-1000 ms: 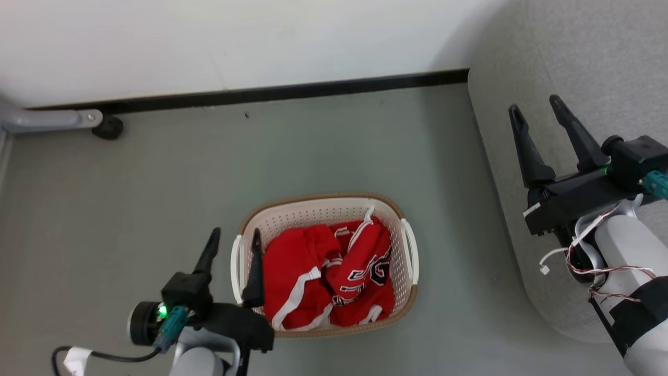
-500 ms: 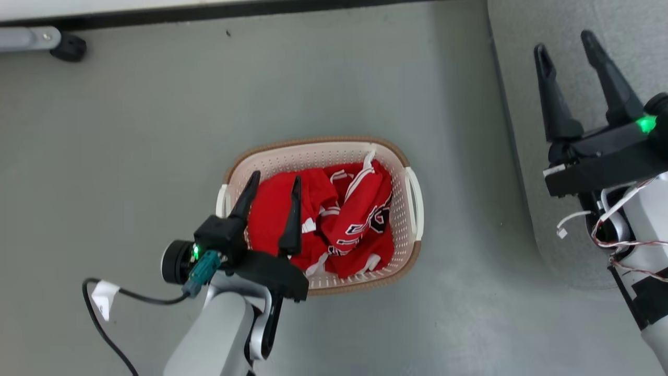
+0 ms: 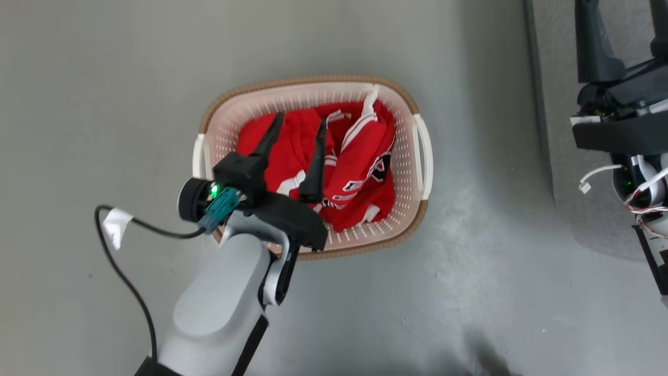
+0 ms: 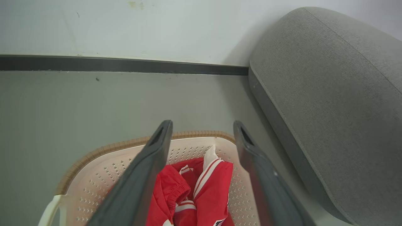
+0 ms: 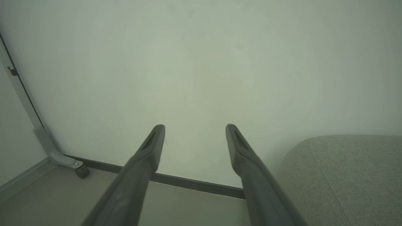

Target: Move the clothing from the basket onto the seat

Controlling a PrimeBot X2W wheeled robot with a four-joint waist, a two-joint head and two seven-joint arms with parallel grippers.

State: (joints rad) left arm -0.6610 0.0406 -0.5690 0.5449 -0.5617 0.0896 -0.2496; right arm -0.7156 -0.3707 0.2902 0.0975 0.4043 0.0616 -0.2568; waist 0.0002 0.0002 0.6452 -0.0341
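Observation:
The cream basket (image 3: 313,82) with a brown rim stands on the grey floor, and the red clothing (image 3: 360,151) lies bunched inside it. The jersey's black-and-white lettering (image 3: 378,168) faces the basket's right side, and a white-striped red piece (image 3: 261,138) lies to the left. My left gripper (image 3: 301,121) is open, its tips just over the clothing and nothing between them. In the left wrist view the left gripper (image 4: 202,125) frames the basket's far rim (image 4: 110,147) and the clothing (image 4: 210,188). My right gripper (image 5: 194,127) is open and empty, over the grey seat (image 3: 553,78).
The seat (image 4: 329,94) lies right of the basket, across a strip of floor. A wall with a dark baseboard (image 4: 119,64) runs behind both. A grey metal leg with a black foot (image 5: 80,171) stands at the far left. A black cable with a white tag (image 3: 115,224) hangs from my left wrist.
The head camera has tipped down, shifting the whole view. My left gripper has moved from the basket's left rim to above the clothing inside. Both grippers stay open.

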